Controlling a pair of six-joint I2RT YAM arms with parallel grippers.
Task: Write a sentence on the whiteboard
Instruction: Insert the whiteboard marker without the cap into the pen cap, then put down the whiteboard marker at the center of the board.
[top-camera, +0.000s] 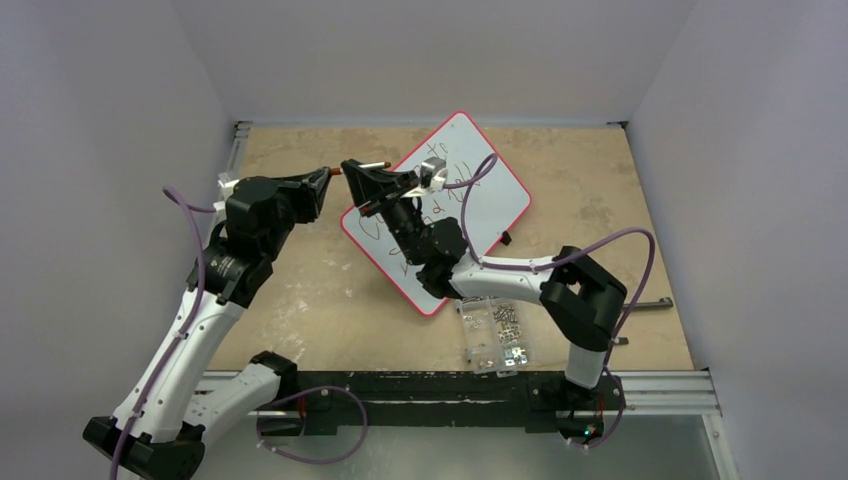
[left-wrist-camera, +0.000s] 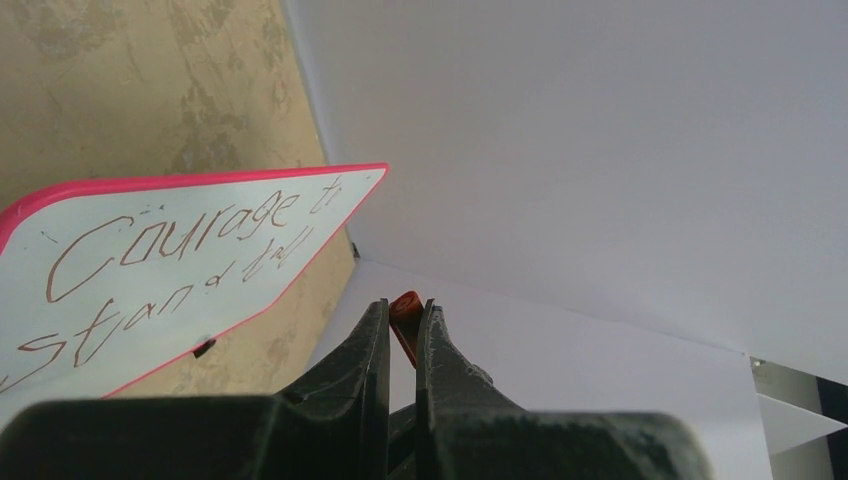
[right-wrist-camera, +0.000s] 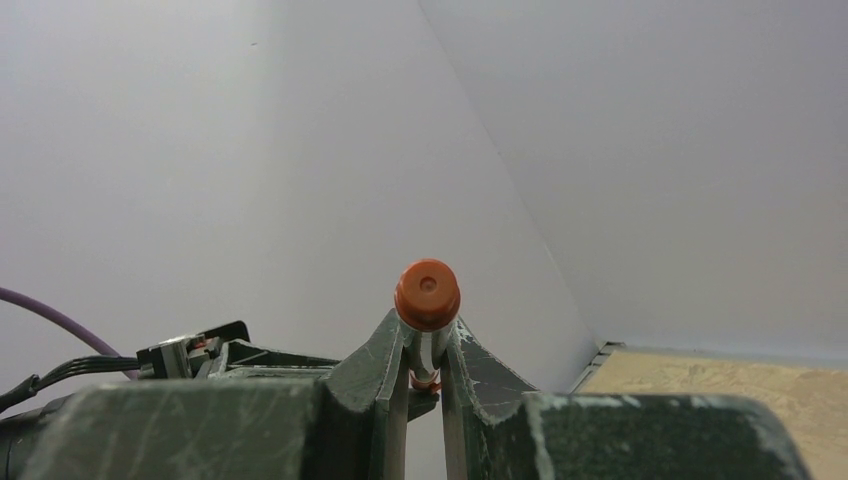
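The flat tan particle-board table (top-camera: 310, 300) carries one large white rectangular whiteboard (top-camera: 490, 190) with rounded corners and a thin red-pink rim. It lies flat at the table's centre, turned diagonally: its long axis runs from the 8 o'clock corner to the 2 o'clock corner.

One clear plastic compartment box (top-camera: 497, 335) of screws sits at 6 o'clock from the board, just beside its nearest corner.

The sentence (left-wrist-camera: 180, 250), thin reddish-brown handwriting, follows the board's long axis, starting at the 8 o'clock end. It has two lines and four words, "Courage to" over "stand tall". Only the left wrist view lets it be read. In the top view the right arm covers most of it.

The left gripper (left-wrist-camera: 403, 305) is at 9 o'clock from the board, off its edge, and points to 3 o'clock. The right gripper (right-wrist-camera: 427, 325) is above the board's 9 o'clock corner and points to 9 o'clock. The two tips are near each other.

The right gripper is clenched on one slim pale marker (right-wrist-camera: 427, 290) with a round orange-red end. In the top view the marker lies roughly along 9 to 3 o'clock. The right wrist view shows it end-on.

One small black clip (top-camera: 507, 238) sits on the board's 4 o'clock edge.

The left gripper is pinched on the other orange-red end of the same marker, seen in the left wrist view and the top view
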